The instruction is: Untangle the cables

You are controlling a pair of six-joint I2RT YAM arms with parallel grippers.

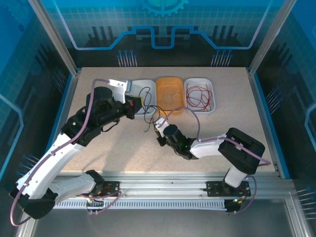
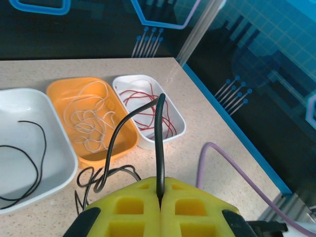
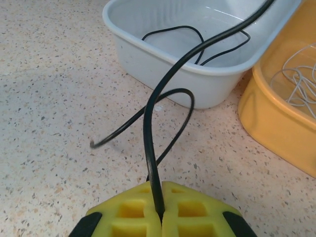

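Pale cables (image 2: 89, 121) are sorted into the orange tray (image 2: 58, 101), red cables (image 2: 148, 104) into the white tray (image 2: 160, 140) beside it. In front of it, a looped black cable (image 3: 146, 129) is pinched by left tool (image 2: 160, 197) and right tool (image 3: 159, 215), untangling judged unfinished

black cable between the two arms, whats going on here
Both arms are busy untangling a black cable. The left fingers and the right fingers are each shut on it, holding part of it up off the table, where loose loops of it lie. Beside them, one white tray holds a black strand, the orange tray holds whitish cables, and the other white tray holds red cables.
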